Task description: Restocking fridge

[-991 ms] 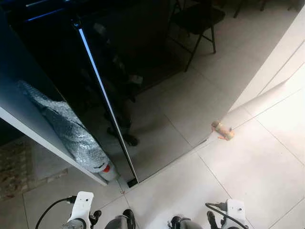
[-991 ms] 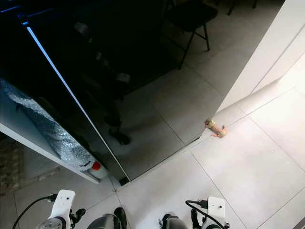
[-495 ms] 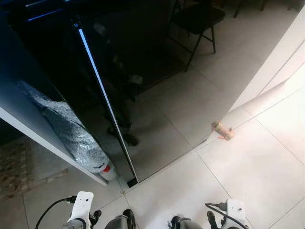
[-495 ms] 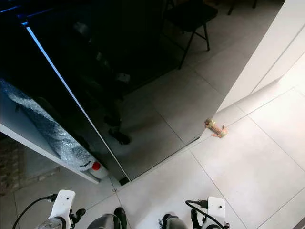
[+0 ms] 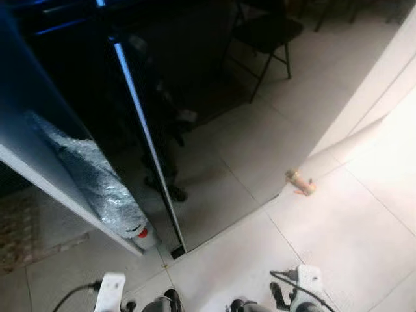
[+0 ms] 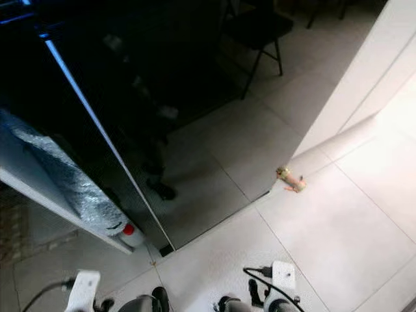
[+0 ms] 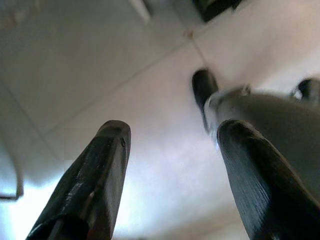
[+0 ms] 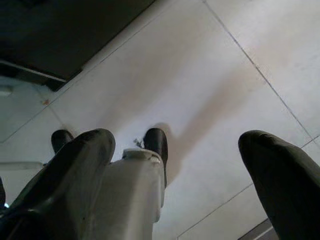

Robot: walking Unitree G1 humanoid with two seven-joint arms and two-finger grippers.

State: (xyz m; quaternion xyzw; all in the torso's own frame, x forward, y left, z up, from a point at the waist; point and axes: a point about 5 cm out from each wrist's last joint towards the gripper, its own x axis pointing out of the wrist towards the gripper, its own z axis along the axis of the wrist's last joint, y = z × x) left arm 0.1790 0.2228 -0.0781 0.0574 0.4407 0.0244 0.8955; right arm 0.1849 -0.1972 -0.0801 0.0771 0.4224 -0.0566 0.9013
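Black glass-fronted fridge (image 5: 162,97), door shut, fills upper left, a foil-wrapped bundle (image 5: 91,175) leaning at its lower left; left gripper (image 7: 170,165) and right gripper (image 8: 175,165), jaws apart and empty, hang low over pale floor tiles (image 5: 325,227), apparently idle for walking.

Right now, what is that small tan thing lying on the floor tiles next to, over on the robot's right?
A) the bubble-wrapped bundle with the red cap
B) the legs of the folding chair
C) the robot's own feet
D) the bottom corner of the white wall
D: the small tan object lies on the pale tiles at the foot of the white wall, far from the chair and the wrapped bundle.
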